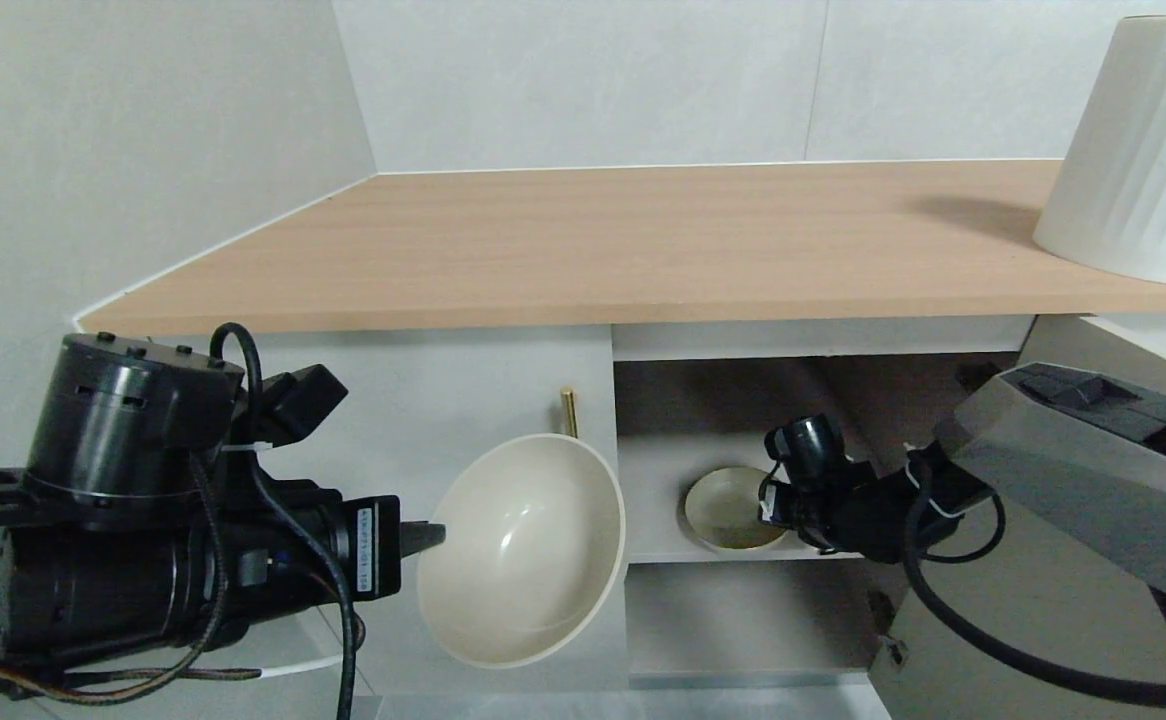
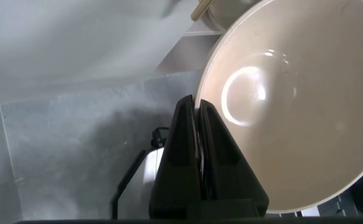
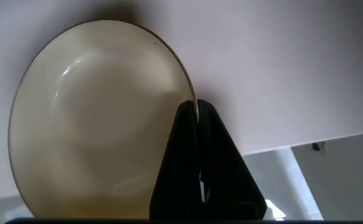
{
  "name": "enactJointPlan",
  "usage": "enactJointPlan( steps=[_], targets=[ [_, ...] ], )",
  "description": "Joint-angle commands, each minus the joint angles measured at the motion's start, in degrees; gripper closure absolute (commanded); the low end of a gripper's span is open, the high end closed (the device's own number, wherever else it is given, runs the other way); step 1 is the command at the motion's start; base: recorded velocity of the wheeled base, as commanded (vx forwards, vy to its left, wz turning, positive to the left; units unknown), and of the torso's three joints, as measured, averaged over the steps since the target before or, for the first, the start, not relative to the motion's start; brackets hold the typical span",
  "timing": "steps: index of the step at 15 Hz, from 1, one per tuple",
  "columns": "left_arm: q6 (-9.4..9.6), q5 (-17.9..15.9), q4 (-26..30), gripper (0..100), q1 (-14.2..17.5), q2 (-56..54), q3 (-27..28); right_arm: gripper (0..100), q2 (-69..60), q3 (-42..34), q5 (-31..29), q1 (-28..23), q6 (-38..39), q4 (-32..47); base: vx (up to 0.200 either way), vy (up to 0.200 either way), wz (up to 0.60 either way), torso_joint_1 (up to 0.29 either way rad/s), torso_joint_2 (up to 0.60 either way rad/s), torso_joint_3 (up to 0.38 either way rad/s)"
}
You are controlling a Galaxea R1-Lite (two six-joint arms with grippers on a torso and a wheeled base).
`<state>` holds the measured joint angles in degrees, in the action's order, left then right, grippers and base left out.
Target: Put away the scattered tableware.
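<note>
right gripper [image 1: 778,510] is clamped on the rim of the shallow cream ceramic dish [image 1: 728,505], low over the white cabinet shelf [image 1: 658,470]. left gripper [image 1: 433,537] pinches the large cream ceramic bowl [image 1: 533,560] by its rim, left of that shelf. likely best: settle the dish flat before letting go.

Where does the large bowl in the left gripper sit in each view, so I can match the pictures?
Head view: large bowl lower centre, tipped on edge, rim pinched by the left gripper.
Left wrist view: large bowl clamped in the left gripper, inside facing the camera.
Right wrist view: the dish here is the small plate, a different thing.
Shared landmark: brass knob by the bowl's rim, head and left wrist views.
</note>
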<state>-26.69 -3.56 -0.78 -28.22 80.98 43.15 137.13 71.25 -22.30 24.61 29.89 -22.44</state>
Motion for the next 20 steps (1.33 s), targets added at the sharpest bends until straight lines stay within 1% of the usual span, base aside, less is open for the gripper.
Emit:
enactJointPlan(
  steps=[1,6,7,9,11,12,14,15,16,17,18,19,20],
  targets=[
    [-0.03,0.13,-0.01,100,0.01,0.67,0.0,100,1.56,1.43,-0.91,-0.27,-0.01,0.03,0.0,0.0,0.0,0.0,0.0,0.0],
    [-0.03,0.22,-0.01,100,0.01,1.99,0.0,100,2.97,3.8,-1.61,-1.32,-0.89,0.03,0.0,0.0,0.0,0.0,0.0,0.0],
    [-0.12,0.48,-0.01,100,0.01,2.34,0.0,100,3.14,3.98,-1.87,-1.32,-1.15,0.03,0.0,0.0,0.0,0.0,0.0,0.0],
    [-0.12,2.15,-0.01,100,0.01,3.13,0.0,100,3.32,4.16,-2.58,-1.32,-1.24,0.03,0.0,0.0,0.0,0.0,0.0,0.0],
    [-0.12,2.42,-0.01,100,0.01,3.39,0.0,100,3.32,4.24,-2.58,-1.32,-1.24,0.03,0.0,0.0,0.0,0.0,0.0,0.0],
    [-0.12,2.5,-0.1,100,0.01,3.48,0.0,0,3.23,4.16,-2.58,-1.32,-1.24,0.03,0.0,0.0,0.0,0.0,0.0,0.0],
    [-0.3,2.5,-0.63,100,0.01,3.66,0.0,0,3.05,4.16,-2.58,-1.32,-1.24,0.03,0.0,0.0,0.0,0.0,0.0,0.0],
    [-1.44,2.5,-1.68,100,-0.17,4.18,0.0,0,2.7,3.98,-2.58,-1.32,-1.15,0.03,0.0,0.0,0.0,0.0,0.0,0.0],
    [-3.64,2.94,-3.17,100,-0.61,5.24,0.0,0,2.17,3.72,-2.58,-1.32,-1.15,0.03,0.0,0.0,0.0,0.0,0.0,0.0],
    [-5.04,3.56,-3.79,100,-1.31,6.03,0.09,0,1.65,3.54,-2.58,-1.23,-1.06,0.12,0.0,0.0,0.0,0.0,0.0,0.0],
    [-8.3,5.32,-4.49,100,-3.95,7.52,0.35,0,-0.55,1.78,-2.4,-1.06,-1.15,0.12,0.0,0.0,0.0,0.0,0.0,0.0],
    [-9.35,7.16,-4.58,100,-5.0,9.28,0.53,0,-3.27,0.11,-1.87,-0.62,-1.15,0.47,0.0,0.0,0.0,0.0,0.0,0.0],
    [-9.35,9.18,-4.58,100,-5.18,11.39,0.53,0,-5.91,-1.91,-0.82,0.26,-1.15,0.47,0.0,0.0,0.0,0.0,0.0,0.0]
  ],
)
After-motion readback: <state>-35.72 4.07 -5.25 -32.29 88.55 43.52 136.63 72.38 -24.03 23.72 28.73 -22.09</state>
